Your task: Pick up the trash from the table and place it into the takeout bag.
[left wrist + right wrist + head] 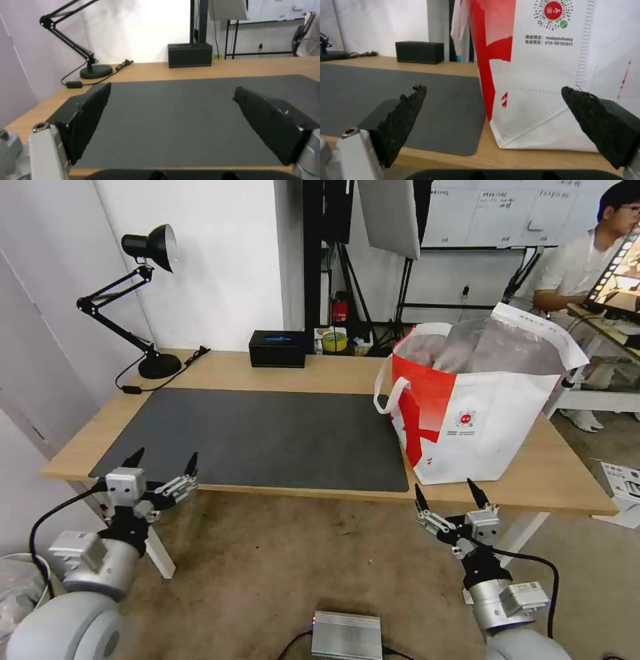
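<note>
Oddly, I see no trash on the table (320, 370), only the soft, light takeout bag (480, 420) standing at its right end, best taken by a loop handle, while both the left gripper (163, 470) and right gripper (450, 499) hover spread before the front edge.

Mat (260, 437) bare, free passage. Bag (480, 400) blocks counter's (333, 373) right end; lamp (143, 307), box (277, 348) probably clear at rear.

You see two silver-grey arms with rounded joints, each trailing a black cable, ending in the left gripper (163, 465) and right gripper (449, 496), black pointed fingers on silver mounts.
</note>
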Robot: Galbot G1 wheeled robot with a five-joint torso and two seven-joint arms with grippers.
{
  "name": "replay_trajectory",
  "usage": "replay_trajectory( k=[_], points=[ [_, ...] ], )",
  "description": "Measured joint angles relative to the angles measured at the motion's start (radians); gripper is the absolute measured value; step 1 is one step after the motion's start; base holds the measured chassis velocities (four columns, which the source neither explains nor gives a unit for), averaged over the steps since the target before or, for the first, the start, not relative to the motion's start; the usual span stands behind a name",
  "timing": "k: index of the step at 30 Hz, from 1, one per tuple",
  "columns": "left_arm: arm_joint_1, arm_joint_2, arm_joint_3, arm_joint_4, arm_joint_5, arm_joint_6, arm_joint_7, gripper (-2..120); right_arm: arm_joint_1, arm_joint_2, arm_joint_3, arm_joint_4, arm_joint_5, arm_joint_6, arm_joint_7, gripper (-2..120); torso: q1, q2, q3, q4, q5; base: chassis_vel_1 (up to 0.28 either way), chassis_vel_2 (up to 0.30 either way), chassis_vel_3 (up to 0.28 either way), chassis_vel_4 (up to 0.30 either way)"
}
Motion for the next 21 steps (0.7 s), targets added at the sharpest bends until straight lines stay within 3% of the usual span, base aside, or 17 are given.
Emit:
replay_trajectory(
  k=[6,21],
  points=[
    [0.02,-0.03,0.01,0.002,0.006,-0.042,0.017,100,0.0,0.0,0.0,0.0,0.0,0.0,0.0,100,0.0,0.0,0.0,0.0,-0.0001,0.0,0.0,0.0,0.0],
    [0.015,-0.028,0.038,0.016,-0.015,-0.071,0.009,100,0.0,0.0,0.0,0.0,0.0,0.0,0.0,100,0.0,0.0,0.0,0.0,-0.0001,0.0,0.0,0.0,0.0]
  ],
)
